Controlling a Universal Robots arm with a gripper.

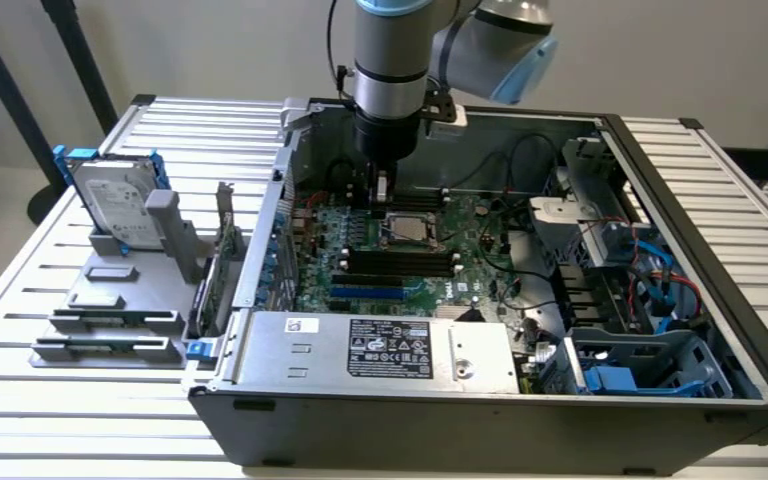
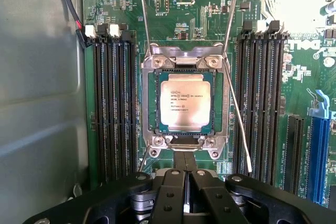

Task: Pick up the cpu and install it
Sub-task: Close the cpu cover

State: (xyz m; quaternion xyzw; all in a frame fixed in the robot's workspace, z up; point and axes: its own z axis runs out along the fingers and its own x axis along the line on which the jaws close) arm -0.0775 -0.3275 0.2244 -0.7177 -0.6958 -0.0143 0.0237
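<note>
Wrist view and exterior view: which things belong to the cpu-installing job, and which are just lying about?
Job: cpu in its socket; shut gripper close by.
Lying about: hard drive, memory slots, power supply.

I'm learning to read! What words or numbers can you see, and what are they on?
Chip: grey print, partly readable, maybe "INTEL XEON".
Green board: big white letters, maybe "DELL".
Power box label: too small.
Hard drive label: too small.

Robotics lab: opened computer case (image 1: 491,420) on a slatted aluminium bench (image 1: 64,420).
</note>
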